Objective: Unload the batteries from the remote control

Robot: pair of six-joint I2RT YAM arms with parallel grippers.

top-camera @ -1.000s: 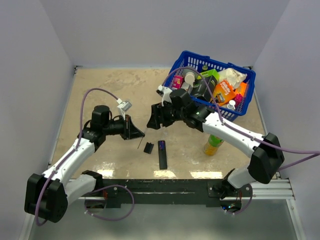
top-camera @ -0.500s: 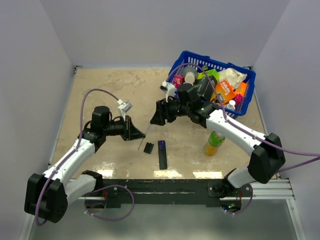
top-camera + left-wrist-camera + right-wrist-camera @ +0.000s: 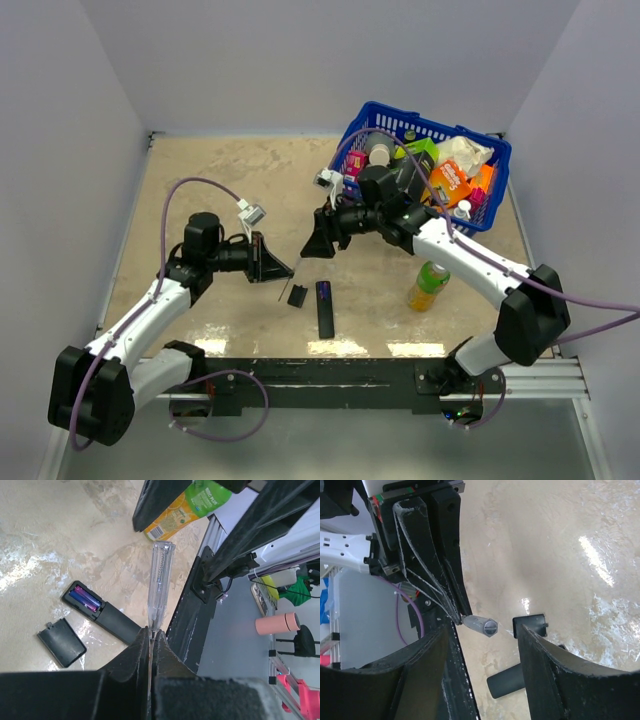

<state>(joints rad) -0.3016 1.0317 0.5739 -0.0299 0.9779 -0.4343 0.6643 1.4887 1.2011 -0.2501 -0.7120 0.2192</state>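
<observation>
Two batteries [image 3: 84, 597] still sit in the remote control [image 3: 116, 623], which is flat on the table near the front rail. Left gripper [image 3: 151, 630] clamps the clear stick [image 3: 158, 580]. Right gripper [image 3: 318, 244] — fingers spread wide — has swung onto the stick's tip. Nothing unloaded yet — looks like a tool handover.

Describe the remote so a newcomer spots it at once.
On the table, look at the middle of the near edge. The remote is the long black bar there, left of the bottle. Unlike the short black cover beside it, it shows purple batteries in an open recess.
</observation>
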